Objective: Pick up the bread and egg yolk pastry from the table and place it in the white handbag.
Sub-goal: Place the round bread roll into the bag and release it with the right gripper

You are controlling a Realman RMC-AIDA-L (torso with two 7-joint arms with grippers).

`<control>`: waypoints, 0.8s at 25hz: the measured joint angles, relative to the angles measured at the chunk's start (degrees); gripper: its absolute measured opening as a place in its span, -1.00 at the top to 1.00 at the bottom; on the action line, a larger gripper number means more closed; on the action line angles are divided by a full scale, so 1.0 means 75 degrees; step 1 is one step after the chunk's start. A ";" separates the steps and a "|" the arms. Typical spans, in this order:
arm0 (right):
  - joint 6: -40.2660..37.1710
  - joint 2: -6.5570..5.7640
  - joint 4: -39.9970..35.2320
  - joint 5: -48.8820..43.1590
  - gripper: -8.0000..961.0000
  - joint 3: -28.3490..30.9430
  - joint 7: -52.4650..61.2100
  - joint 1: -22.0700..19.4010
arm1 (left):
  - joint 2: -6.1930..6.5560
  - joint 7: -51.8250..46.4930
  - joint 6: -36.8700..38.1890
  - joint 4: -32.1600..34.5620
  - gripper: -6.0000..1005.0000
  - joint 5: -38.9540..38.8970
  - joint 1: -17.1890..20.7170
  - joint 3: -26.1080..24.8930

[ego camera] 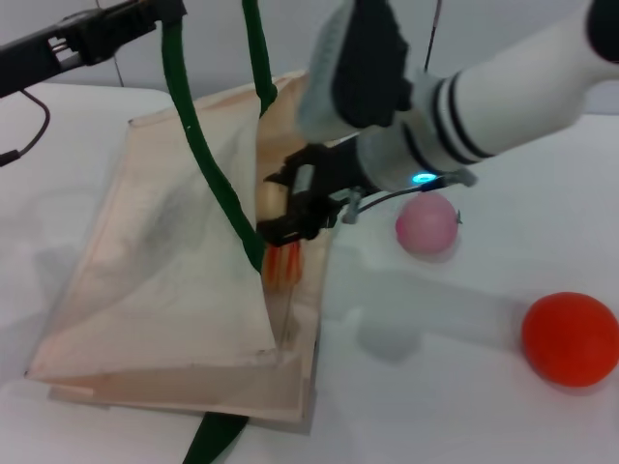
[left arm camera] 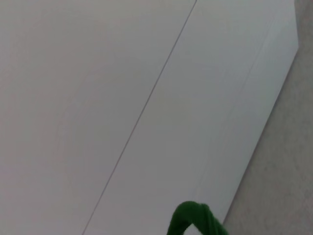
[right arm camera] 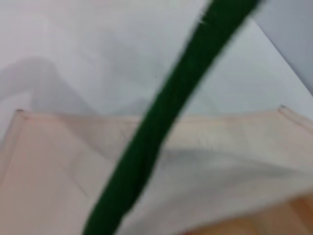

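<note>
Flanking right pincer (ego camera: 290, 215): green strap (ego camera: 208, 164), pink ball (ego camera: 426, 223)

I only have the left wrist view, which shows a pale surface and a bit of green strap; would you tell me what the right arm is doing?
Observer: In the head view the right gripper is at the mouth of the white handbag, shut on the bread.
Operator: Is the bag held open?
Observer: Yes, the left gripper holds a green strap raised, lifting the bag's upper side.
Operator: What remains on the table?
Observer: A pink ball and an orange ball lie on the robot's right of the bag.
</note>
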 joint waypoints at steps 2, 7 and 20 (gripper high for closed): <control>-0.0241 0.0015 0.0205 0.0299 -0.30 -0.0237 -0.0059 0.0168 | 0.0008 0.0005 0.0008 -0.0051 0.73 0.0003 -0.0049 0.0019; -0.0851 0.0056 0.0429 0.0623 -0.29 -0.0825 -0.0092 0.0366 | 0.0017 0.0021 0.0035 -0.0145 0.73 0.0022 -0.0154 0.0057; -0.2733 0.0134 0.0651 0.2061 -0.27 -0.2903 -0.0857 0.0849 | 0.0015 0.0032 0.0035 -0.0275 0.71 0.0043 -0.0363 0.0053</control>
